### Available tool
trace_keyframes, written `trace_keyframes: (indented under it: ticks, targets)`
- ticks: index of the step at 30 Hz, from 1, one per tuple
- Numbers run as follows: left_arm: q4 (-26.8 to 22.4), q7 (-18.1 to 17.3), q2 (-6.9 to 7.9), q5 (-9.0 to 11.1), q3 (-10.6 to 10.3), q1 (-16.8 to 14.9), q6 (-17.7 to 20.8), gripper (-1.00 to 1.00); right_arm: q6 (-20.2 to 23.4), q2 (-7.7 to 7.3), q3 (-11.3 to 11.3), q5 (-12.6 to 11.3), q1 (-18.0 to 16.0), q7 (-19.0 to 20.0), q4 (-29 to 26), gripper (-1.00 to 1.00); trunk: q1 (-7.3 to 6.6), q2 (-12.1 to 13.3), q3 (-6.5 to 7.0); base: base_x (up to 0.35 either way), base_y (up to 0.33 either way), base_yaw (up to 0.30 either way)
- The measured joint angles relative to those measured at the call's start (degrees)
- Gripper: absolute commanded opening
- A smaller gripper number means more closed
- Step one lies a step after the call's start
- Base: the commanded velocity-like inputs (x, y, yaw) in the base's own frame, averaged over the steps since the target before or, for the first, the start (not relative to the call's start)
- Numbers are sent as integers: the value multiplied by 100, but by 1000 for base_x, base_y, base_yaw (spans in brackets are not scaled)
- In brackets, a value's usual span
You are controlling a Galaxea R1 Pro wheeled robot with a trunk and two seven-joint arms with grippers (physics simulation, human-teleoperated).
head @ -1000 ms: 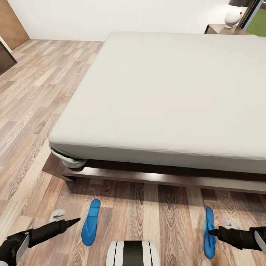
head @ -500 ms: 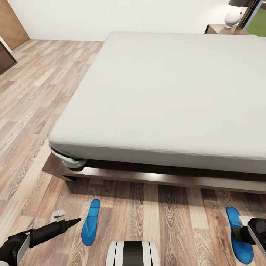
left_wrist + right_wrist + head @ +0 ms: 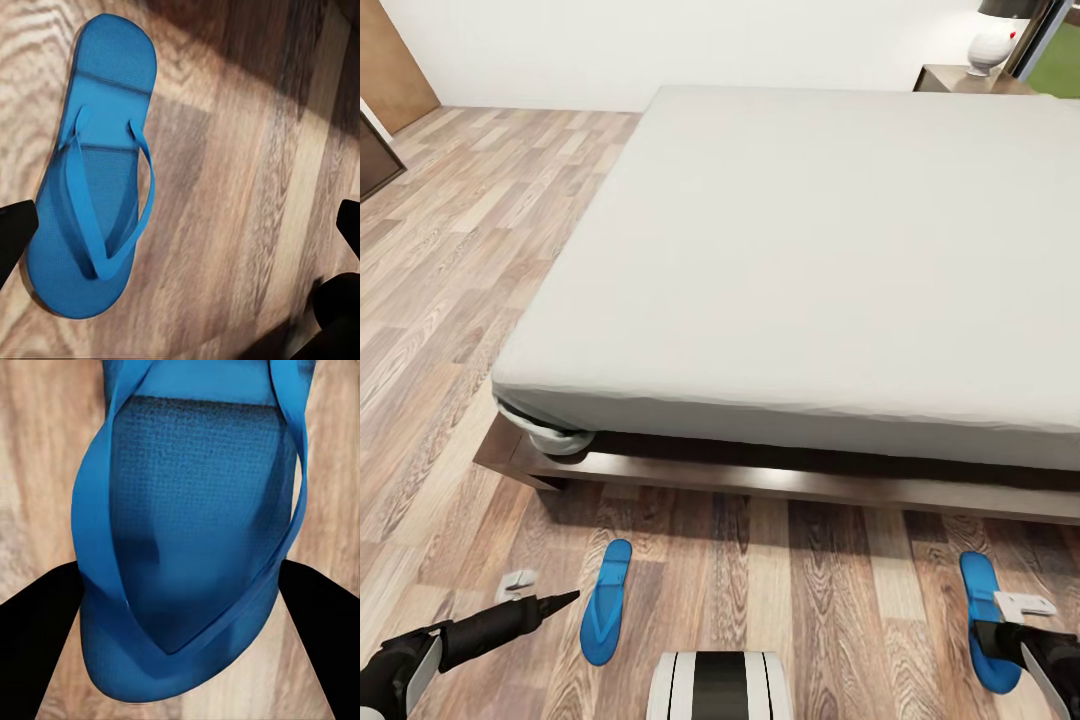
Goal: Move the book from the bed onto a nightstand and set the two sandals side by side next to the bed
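The right pincer covers part of the right sandal; the bed runs past the picture's right edge.

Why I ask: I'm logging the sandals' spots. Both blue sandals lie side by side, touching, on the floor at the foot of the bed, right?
Not quite. Only the left sandal is on the floor by the bed, and the two are far apart: the head view shows one sandal near the left claw and the other sandal held in the right claw.
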Motion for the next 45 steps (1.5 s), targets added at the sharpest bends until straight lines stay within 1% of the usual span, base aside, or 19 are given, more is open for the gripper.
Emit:
trace_keyframes:
  ticks: [4,15,45]
  targets:
    - [103,2,0,0,-1,0,-11,100,-55,2,6,-7,0,15,17,-100,0,0,0,0,0,0]
    - [123,10,-2,0,-1,0,-7,100,-74,2,-2,-20,0,17,-11,-100,0,0,0,0,25,0]
    - [129,15,2,0,-2,1,-7,100,-77,3,1,7,-1,-18,7,-100,0,0,0,0,314,0]
